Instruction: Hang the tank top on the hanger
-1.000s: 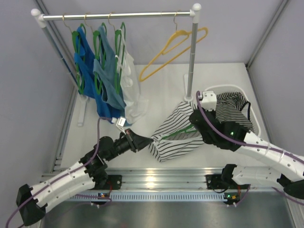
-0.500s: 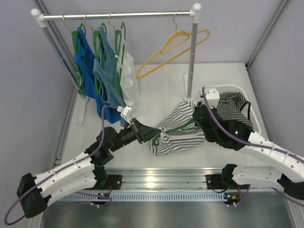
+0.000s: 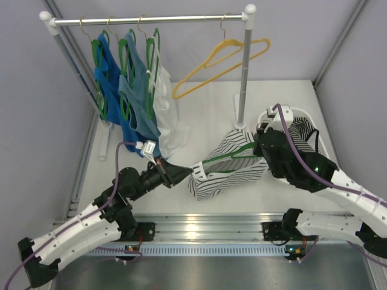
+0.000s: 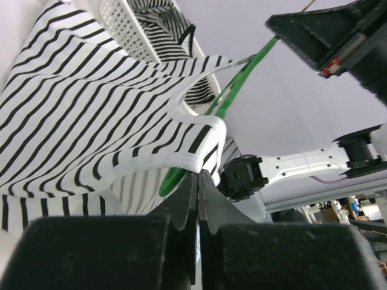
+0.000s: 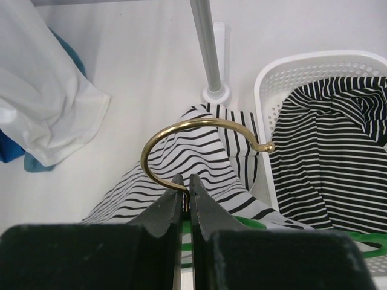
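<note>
The tank top (image 3: 233,172), white with thin dark stripes, hangs stretched between my two grippers above the table. The green hanger (image 3: 228,157) runs inside it, one arm showing through the neck opening. My left gripper (image 3: 191,171) is shut on the top's white-edged shoulder strap at its left end (image 4: 181,158), with the left gripper's tips (image 4: 198,175) pressed together beside the hanger (image 4: 239,84). My right gripper (image 3: 258,144) is shut on the base of the hanger's brassy hook (image 5: 181,125). Its tips (image 5: 186,181) sit above the green bar (image 5: 257,225) and the striped cloth (image 5: 199,158).
A white basket (image 3: 325,140) at the right holds more striped cloth (image 5: 329,139). The rack's post (image 3: 243,78) stands just behind the tank top. On the rail hang blue tops (image 3: 130,90), a white top (image 3: 166,109) and a yellow hanger (image 3: 217,59).
My right gripper has carried the hanger up. My left gripper went right, then drew back left, so the top is now pulled out longer along the hanger.
</note>
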